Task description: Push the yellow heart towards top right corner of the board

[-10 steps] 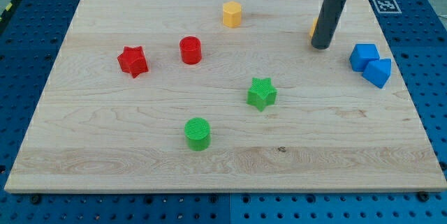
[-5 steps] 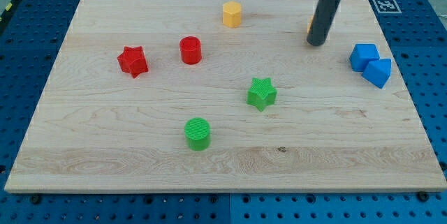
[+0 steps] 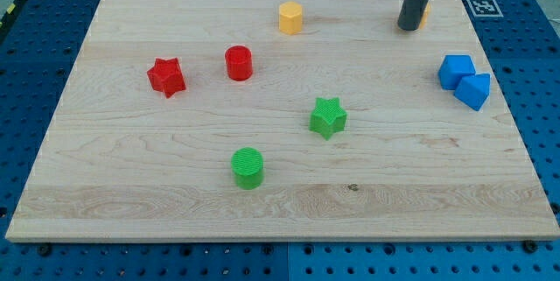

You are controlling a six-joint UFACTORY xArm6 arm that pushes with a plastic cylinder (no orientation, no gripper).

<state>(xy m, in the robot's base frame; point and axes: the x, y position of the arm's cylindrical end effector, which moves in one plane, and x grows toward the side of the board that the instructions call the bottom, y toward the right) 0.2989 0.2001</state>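
My tip (image 3: 408,28) rests on the board near the view's top right corner. The yellow heart (image 3: 424,14) is almost wholly hidden behind the rod; only a thin yellow sliver shows at the rod's right edge, touching it. A yellow hexagonal block (image 3: 290,17) sits at the top centre, well to the left of my tip.
A red star (image 3: 165,77) and a red cylinder (image 3: 238,62) sit left of centre. A green star (image 3: 327,117) and a green cylinder (image 3: 248,167) sit lower in the middle. Two blue blocks (image 3: 464,80) sit touching at the right edge. The wooden board (image 3: 131,202) lies on a blue pegboard.
My tip has moved up and slightly right towards the top right corner, with the yellow heart moving ahead of it. The other blocks have not moved.
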